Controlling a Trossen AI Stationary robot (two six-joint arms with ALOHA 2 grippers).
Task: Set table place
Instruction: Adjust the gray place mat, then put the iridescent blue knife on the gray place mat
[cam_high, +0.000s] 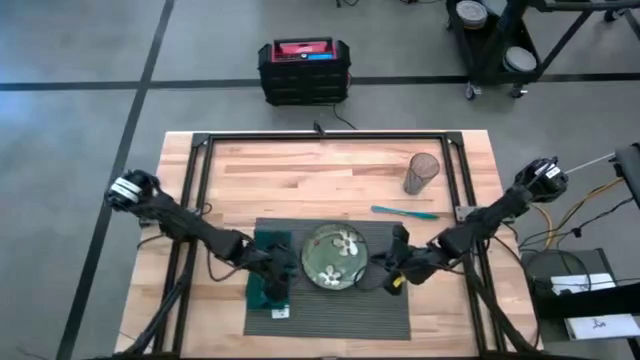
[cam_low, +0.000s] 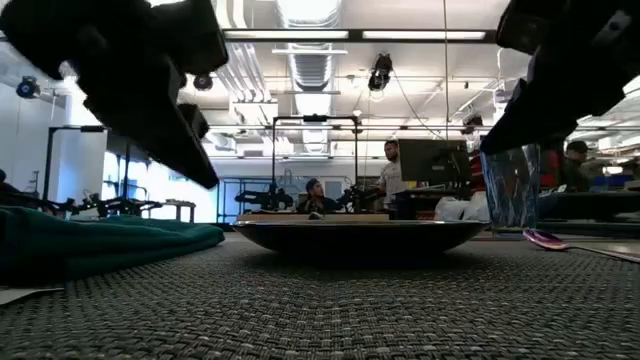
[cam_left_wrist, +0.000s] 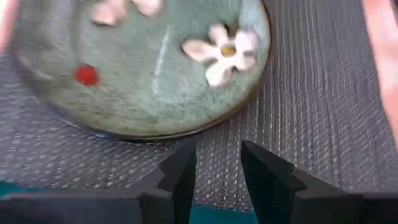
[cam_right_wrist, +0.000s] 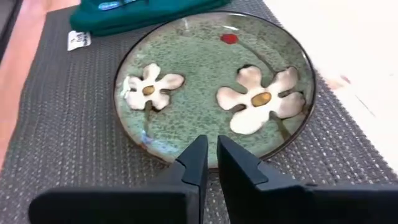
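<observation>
A green plate (cam_high: 335, 257) with white flowers rests flat on the dark grey ribbed place mat (cam_high: 330, 310) on the wooden table (cam_high: 300, 170). A folded dark green napkin (cam_high: 268, 275) lies on the mat to the plate's left. My left gripper (cam_left_wrist: 217, 162) hovers open over the napkin's plate-side edge, and its fingers point at the plate (cam_left_wrist: 143, 68). My right gripper (cam_right_wrist: 212, 152) is shut, raised just off the plate's right rim (cam_right_wrist: 186, 158). The low view shows both arms clear of the mat (cam_low: 330, 300).
A clear glass (cam_high: 421, 172) stands at the far right of the table. A teal utensil (cam_high: 405, 211) lies between it and the mat. A white tag (cam_high: 280, 313) lies on the mat by the napkin's near end. Black frame rails (cam_high: 320, 138) run around the tabletop.
</observation>
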